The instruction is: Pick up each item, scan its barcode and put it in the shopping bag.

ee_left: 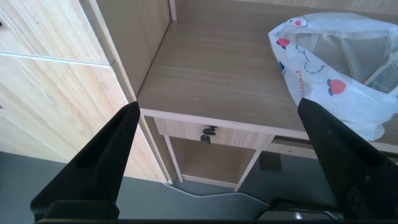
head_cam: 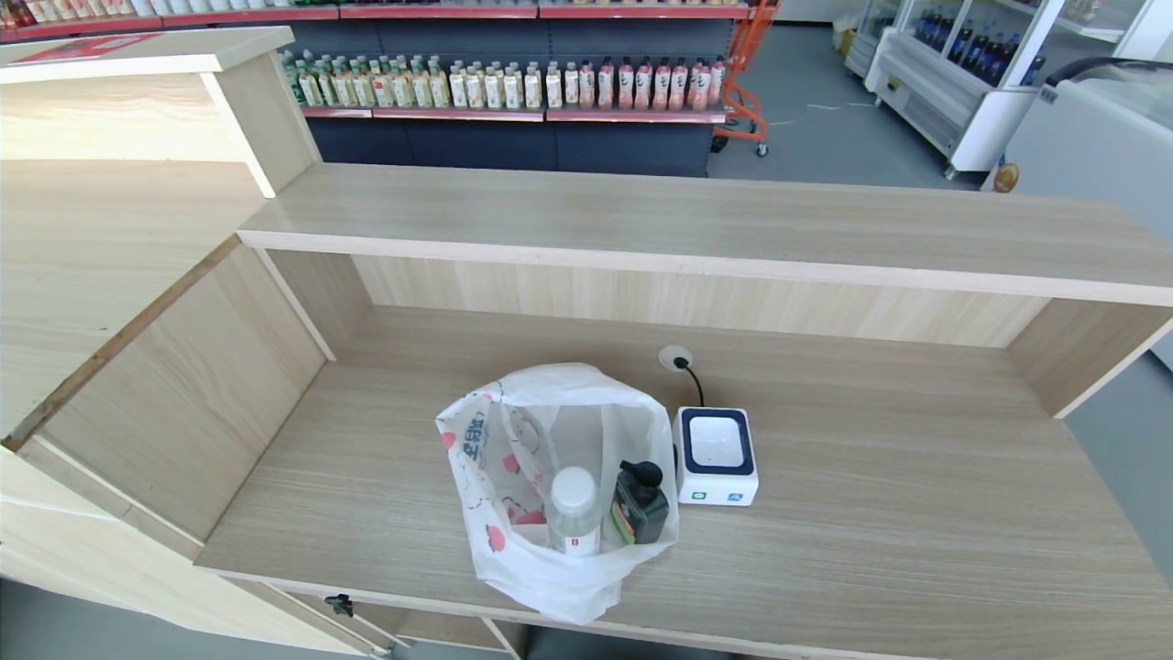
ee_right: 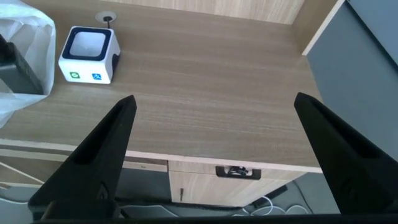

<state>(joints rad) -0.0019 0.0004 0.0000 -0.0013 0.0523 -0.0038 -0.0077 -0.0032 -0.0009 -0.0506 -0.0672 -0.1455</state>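
A white plastic shopping bag [head_cam: 513,458] with red prints stands open on the wooden counter [head_cam: 916,495]. Inside it stand a clear bottle with a white cap [head_cam: 575,511] and a dark pump bottle [head_cam: 640,504]. Just right of the bag sits the white barcode scanner [head_cam: 716,455], also seen as scanner [ee_right: 89,55]. My left gripper [ee_left: 214,155] hangs open above the counter's front edge, with the bag [ee_left: 329,68] off to one side. My right gripper [ee_right: 217,155] is open and empty over the counter's front edge, away from the scanner.
A raised shelf [head_cam: 696,229] and side panels wall in the counter on three sides. The scanner's cable [head_cam: 692,376] runs to a hole at the back. A drawer lock [ee_left: 208,134] sits under the counter front. Store shelves of bottles [head_cam: 513,87] stand far behind.
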